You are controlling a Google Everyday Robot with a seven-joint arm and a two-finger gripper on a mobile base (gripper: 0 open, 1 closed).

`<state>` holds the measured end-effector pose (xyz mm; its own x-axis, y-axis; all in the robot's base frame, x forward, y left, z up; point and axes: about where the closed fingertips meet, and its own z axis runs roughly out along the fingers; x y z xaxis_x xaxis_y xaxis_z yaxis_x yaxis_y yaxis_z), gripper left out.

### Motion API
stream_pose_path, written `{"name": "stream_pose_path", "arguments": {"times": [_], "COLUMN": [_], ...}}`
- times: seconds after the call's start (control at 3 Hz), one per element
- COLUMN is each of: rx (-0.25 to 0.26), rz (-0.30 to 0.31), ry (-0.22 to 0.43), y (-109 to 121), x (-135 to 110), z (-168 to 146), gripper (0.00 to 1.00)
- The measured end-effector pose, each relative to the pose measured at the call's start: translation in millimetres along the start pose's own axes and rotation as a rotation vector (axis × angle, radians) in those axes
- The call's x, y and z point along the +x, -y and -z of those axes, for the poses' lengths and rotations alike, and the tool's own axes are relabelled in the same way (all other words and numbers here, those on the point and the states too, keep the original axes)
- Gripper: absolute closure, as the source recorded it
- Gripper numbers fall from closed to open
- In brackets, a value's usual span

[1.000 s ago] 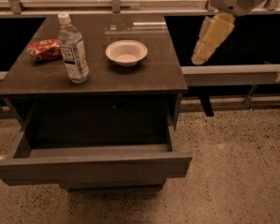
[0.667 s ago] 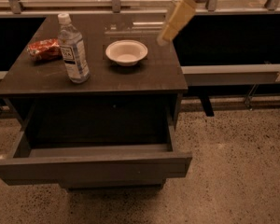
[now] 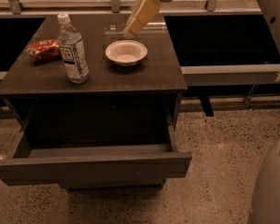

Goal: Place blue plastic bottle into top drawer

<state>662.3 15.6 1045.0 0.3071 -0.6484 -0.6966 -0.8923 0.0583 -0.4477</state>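
Note:
The blue plastic bottle (image 3: 73,50) stands upright on the left part of the dark table top (image 3: 144,80); it is clear with a white cap and a white label. The top drawer (image 3: 91,168) is pulled out toward me below the table top, and its inside looks empty. My gripper (image 3: 132,31) hangs over the back of the table, just above and behind a white bowl (image 3: 126,52), well to the right of the bottle. It holds nothing.
A red snack packet (image 3: 43,49) lies at the table's left, behind the bottle. A low shelf with a light rail (image 3: 233,69) runs to the right of the table. Speckled floor (image 3: 224,153) lies in front and to the right.
My gripper has swung left, from the right of the table to above the bowl at the table's back. Bottle, bowl and drawer have not moved.

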Motion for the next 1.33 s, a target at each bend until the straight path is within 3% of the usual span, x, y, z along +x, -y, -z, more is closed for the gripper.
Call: {"name": "stream_pose_path", "arguments": {"times": [0.33,1.0,1.33], "rx": [0.027,0.056,0.063], "rz": [-0.023,-0.183,-0.267], "ry": [0.072,0.330,0.413], "y": [3,-12,-23], "x": [-5,-24,-28], "z": [-24,-131,-158], "gripper": [0.00,0.00,0.00]}}
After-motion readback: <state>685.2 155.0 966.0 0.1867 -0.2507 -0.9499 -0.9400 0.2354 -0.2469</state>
